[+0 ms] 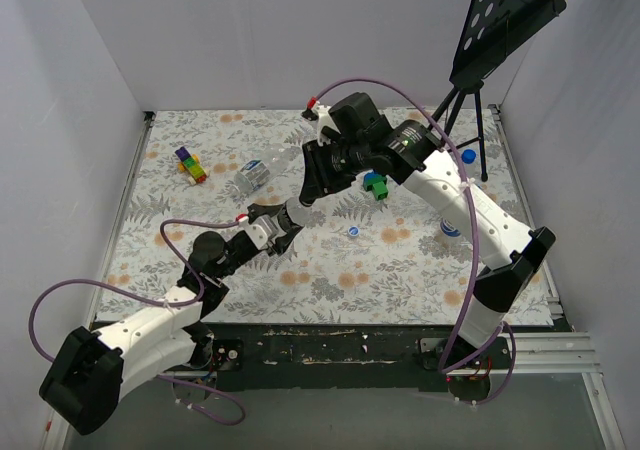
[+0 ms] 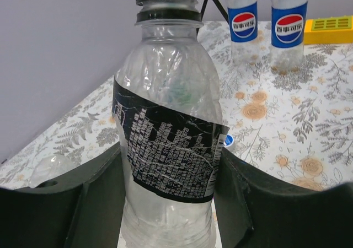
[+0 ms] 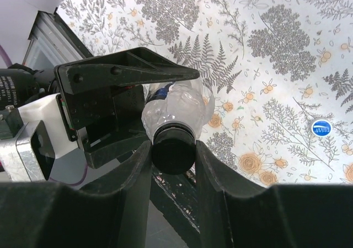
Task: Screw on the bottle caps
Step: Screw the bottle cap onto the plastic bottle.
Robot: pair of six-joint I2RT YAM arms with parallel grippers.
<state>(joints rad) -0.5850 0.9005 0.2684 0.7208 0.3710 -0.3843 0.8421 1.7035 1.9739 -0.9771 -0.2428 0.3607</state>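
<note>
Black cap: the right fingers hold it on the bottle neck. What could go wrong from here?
1. The bottle is thin and crumpled; when the black cap turns, it may twist or slip between the left fingers.
2. The right fingers work very close to the left fingers, so they may collide.
3. If the cap sits crooked, it may cross-thread; I cannot tell its seating.

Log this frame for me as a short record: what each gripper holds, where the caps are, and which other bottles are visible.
left gripper: shut on black-label bottle
right gripper: shut on black cap, which sits on that bottle's neck
loose cap: blue cap, lying apart from any bottle
other bottles: two Pepsi bottles standing, tops out of view; one clear bottle lying down
</note>
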